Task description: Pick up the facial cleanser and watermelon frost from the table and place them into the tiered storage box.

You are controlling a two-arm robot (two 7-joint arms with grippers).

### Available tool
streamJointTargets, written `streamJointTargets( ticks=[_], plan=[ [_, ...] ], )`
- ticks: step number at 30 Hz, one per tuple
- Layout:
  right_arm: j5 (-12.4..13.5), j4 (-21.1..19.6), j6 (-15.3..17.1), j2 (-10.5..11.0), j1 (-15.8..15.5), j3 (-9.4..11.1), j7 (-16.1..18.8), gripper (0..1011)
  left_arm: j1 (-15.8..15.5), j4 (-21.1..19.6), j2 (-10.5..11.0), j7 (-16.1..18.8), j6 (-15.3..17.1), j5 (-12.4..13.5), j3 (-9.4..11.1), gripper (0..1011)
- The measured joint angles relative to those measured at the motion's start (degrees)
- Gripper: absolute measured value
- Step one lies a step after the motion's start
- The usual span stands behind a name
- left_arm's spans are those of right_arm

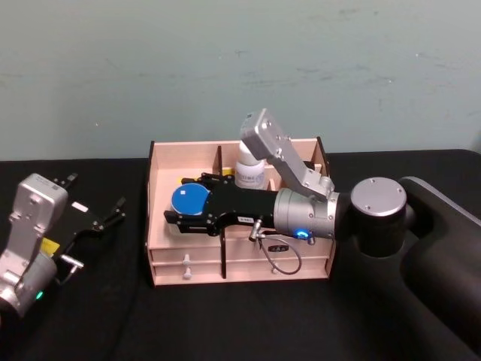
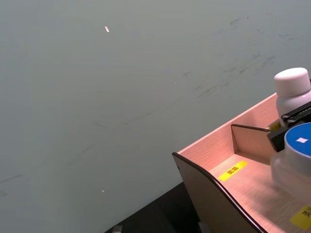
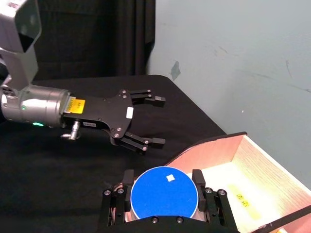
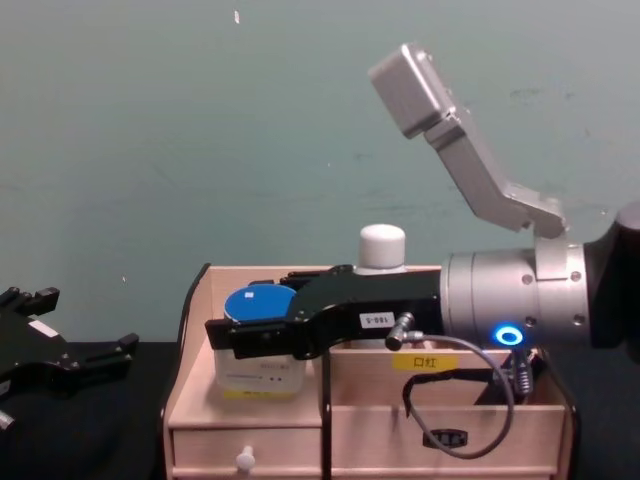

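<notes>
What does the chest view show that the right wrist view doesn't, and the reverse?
Chest view alone: the white-capped bottle standing in the tiered storage box, plus the box's small drawer knob.

Right wrist view alone: the left gripper whole, fingers spread, over the black table.

Both: the right gripper clamped on the blue-lidded jar over the box's left compartment.

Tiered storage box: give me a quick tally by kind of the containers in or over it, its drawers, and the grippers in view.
Blue-lidded jars: 1, the blue-lidded jar, held by the right gripper over the tiered storage box.
White-capped bottles: 1, the white-capped bottle, standing in a rear compartment.
Drawers: 3, the two white-knobbed drawers at the left and the white-knobbed drawer at the lower right.
Grippers: 2, counting the open left gripper.
Total: 7.
</notes>
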Motion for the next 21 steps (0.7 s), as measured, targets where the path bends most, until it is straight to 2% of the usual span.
streamJointTargets(
  ticks=[13, 21],
  plan=[
    [-1.59, 4.41, 0.15, -2.23, 1.37, 0.11, 0.02, 743, 0.0, 0.0, 0.0, 0.0, 0.0, 0.0, 0.0, 1010],
    [-1.73, 4.73, 0.27, -2.37, 1.48, 0.16, 0.1, 746, 0.0, 0.0, 0.0, 0.0, 0.0, 0.0, 0.0, 1010]
  ],
)
